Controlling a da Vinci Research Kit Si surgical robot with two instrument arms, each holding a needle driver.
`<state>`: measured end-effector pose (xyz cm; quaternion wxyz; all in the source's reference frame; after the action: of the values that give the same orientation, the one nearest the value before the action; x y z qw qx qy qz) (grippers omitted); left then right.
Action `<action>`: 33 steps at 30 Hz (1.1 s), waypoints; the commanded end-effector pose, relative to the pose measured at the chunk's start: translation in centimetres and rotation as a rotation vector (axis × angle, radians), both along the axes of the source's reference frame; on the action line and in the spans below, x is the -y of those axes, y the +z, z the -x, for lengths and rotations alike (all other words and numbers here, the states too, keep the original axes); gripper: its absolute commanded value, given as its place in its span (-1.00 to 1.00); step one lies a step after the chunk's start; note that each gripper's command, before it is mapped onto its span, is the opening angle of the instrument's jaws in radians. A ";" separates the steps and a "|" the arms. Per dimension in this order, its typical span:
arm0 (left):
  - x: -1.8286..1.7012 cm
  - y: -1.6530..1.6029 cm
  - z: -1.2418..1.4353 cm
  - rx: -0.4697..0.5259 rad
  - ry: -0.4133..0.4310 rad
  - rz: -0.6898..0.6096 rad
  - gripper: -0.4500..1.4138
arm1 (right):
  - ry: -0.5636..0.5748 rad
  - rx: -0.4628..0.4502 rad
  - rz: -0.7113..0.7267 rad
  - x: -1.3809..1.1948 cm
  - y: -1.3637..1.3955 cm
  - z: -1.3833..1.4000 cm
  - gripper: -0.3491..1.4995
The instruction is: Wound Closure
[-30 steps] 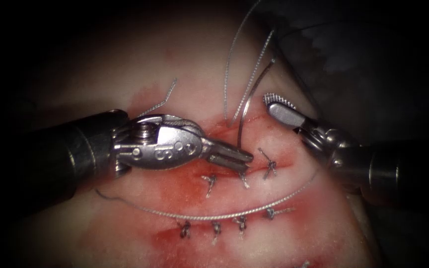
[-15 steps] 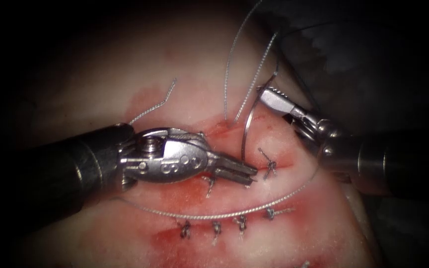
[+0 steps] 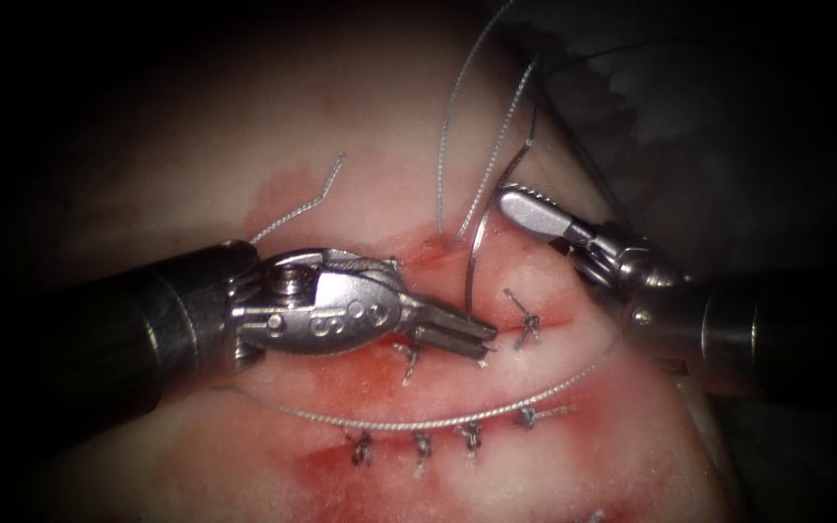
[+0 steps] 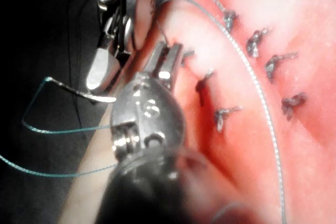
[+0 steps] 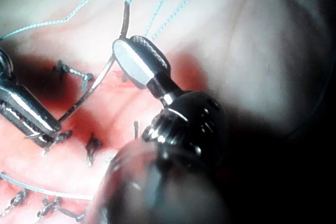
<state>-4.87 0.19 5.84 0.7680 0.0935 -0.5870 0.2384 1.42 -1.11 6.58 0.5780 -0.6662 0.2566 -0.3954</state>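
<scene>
We see the needle standing above the tissue, a thin curved wire that runs from the tip of the left tool up to the right tool. The left tool's jaws are closed on the lower end of the needle, just at the upper cut, between two finished stitches. We cannot tell if this end sits a little in the tissue or is free of it. The right tool's jaws are open at the upper part of the needle, near the end where the thread joins; the right wrist view shows the needle passing beside the right tool down to the left tool.

From the needle the thread goes up and away, and a long strand lies across the tissue between the two rows of stitches. Red fluid covers the tissue around the cuts.

We judge some risks here. Only the left tool holds the needle, so if the right tool pushes against it, it can bend or twist out of the grip. The loose strand lies near the left tool and could catch on it. The near stitch could be torn if the needle point drags over it.
</scene>
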 end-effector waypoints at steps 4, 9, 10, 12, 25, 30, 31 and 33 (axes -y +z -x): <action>-0.09 0.01 0.06 -0.003 -0.002 0.001 -1.00 | 0.004 0.004 0.016 -0.05 0.02 -0.07 -0.29; -0.04 0.05 0.07 -0.012 -0.004 -0.003 -1.00 | 0.013 -0.008 0.023 -0.06 0.00 -0.13 -0.33; -0.04 0.05 0.07 -0.012 -0.003 -0.003 -1.00 | 0.013 -0.007 0.022 -0.06 -0.01 -0.13 -0.33; -0.04 0.05 0.06 -0.012 -0.003 -0.003 -1.00 | 0.005 -0.007 0.028 -0.06 -0.03 -0.13 -0.35; -0.04 0.05 0.06 -0.016 -0.006 -0.012 -1.00 | -0.002 -0.009 0.039 -0.07 -0.02 -0.22 -0.42; -0.04 0.05 0.07 -0.016 -0.005 -0.012 -1.00 | -0.038 -0.034 0.045 -0.07 -0.01 -0.25 -1.00; -0.04 0.05 0.07 -0.016 -0.005 -0.012 -1.00 | -0.045 -0.039 0.045 -0.07 -0.01 -0.25 -1.00; -0.05 0.05 0.06 -0.015 -0.004 -0.013 -1.00 | -0.051 -0.055 0.050 -0.07 -0.01 -0.25 -1.00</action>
<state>-4.88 0.12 5.89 0.7723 0.1026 -0.5826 0.2314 1.59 -1.07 6.54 0.5402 -0.6863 0.2783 -0.3996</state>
